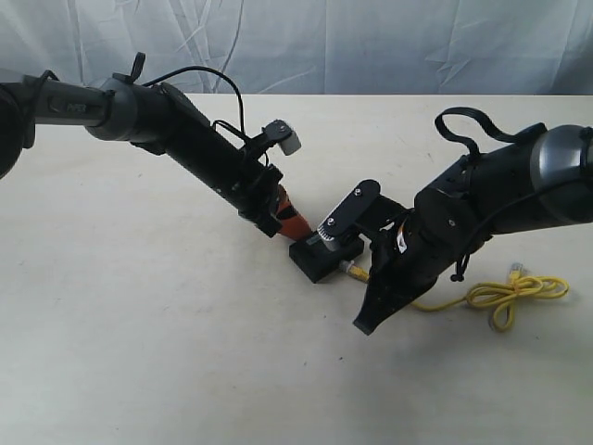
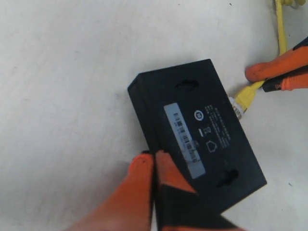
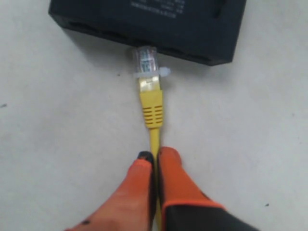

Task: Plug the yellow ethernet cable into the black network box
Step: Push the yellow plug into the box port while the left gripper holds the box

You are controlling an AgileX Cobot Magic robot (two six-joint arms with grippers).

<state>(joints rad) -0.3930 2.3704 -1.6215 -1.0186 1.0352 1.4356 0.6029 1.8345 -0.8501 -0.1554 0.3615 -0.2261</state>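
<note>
The black network box (image 1: 321, 256) lies flat on the table, its pale label strip (image 2: 183, 137) facing up. My left gripper (image 2: 154, 156) is shut, its orange fingertips pressed against the box's edge (image 1: 283, 221). My right gripper (image 3: 155, 156) is shut on the yellow ethernet cable (image 3: 153, 113) just behind its boot. The clear plug (image 3: 146, 60) touches the box's (image 3: 149, 21) port side; how far it is in, I cannot tell. The cable's bow-like loop (image 1: 514, 292) lies to the right.
A pale tabletop (image 1: 139, 352) stretches all round. A wrinkled white cloth backdrop (image 1: 371, 46) hangs behind. The right arm's black forearm (image 1: 445, 241) looms over the cable near the box.
</note>
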